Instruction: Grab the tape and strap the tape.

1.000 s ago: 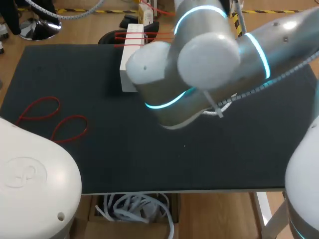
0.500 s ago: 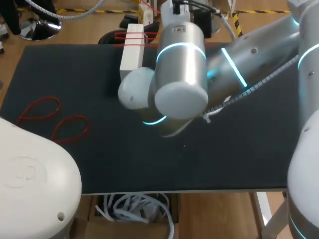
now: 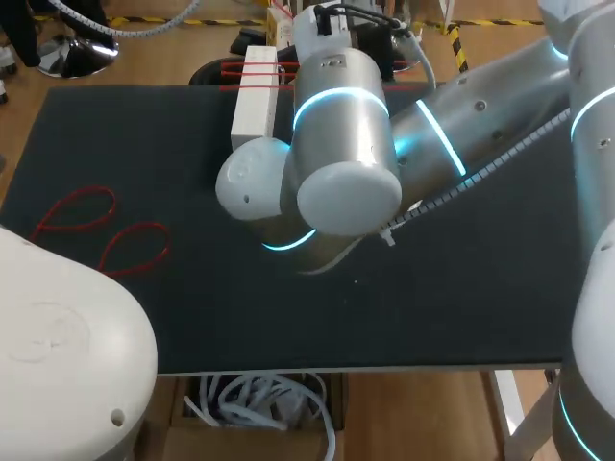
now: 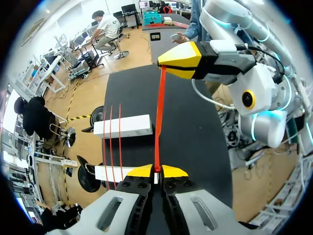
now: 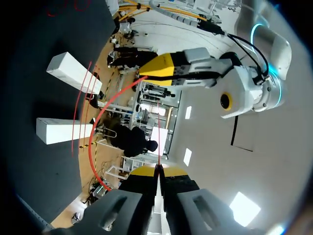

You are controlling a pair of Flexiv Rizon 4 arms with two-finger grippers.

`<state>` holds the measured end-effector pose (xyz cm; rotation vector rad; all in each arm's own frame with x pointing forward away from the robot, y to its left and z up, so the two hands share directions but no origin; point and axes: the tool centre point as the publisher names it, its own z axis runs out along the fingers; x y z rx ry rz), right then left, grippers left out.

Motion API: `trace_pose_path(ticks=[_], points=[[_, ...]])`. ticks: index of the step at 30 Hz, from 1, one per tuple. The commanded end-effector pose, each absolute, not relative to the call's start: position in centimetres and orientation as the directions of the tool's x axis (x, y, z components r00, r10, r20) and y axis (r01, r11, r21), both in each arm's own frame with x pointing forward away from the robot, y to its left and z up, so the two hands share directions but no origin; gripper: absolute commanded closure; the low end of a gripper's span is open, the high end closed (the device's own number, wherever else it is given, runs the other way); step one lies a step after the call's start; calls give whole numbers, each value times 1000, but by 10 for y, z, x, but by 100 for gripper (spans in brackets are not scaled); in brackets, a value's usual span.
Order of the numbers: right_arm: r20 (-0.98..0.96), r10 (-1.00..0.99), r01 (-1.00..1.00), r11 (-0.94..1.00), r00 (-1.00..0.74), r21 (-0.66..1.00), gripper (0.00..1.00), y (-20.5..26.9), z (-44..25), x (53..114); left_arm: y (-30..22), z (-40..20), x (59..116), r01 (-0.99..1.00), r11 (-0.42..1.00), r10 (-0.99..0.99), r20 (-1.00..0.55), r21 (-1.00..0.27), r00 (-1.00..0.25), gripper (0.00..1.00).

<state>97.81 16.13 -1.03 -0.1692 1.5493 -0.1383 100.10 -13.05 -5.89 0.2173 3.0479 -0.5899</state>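
Nearest in the left wrist view, the left gripper (image 4: 156, 171) has its yellow tips pressed together on one end of a red tape (image 4: 158, 117). The tape runs above the table to the right gripper (image 4: 178, 61), whose tips pinch the other end. Beside the tape lie two white blocks, one near (image 4: 110, 172) and one farther (image 4: 122, 126), with three other tapes (image 4: 111, 142) laid across both. In the head view, two red loops (image 3: 77, 211) (image 3: 135, 248) lie on the dark table (image 3: 432, 307) near the left arm (image 3: 58, 336). The right arm (image 3: 346, 125) hides both grippers and the held tape, and only one block shows, partly covered, at the far edge.
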Motion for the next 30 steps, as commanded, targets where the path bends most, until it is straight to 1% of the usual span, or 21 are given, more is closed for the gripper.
trace_pose_path(ticks=[1,30], points=[[-979,-204,-25,979,7,-204,100,167,-12,975,-130,-58,1000,141,920,130,-54,-367,-990,100],[-975,-222,-30,975,-17,-222,100,193,-23,984,-130,-58,1000,141,920,130,-54,-367,-990,100]])
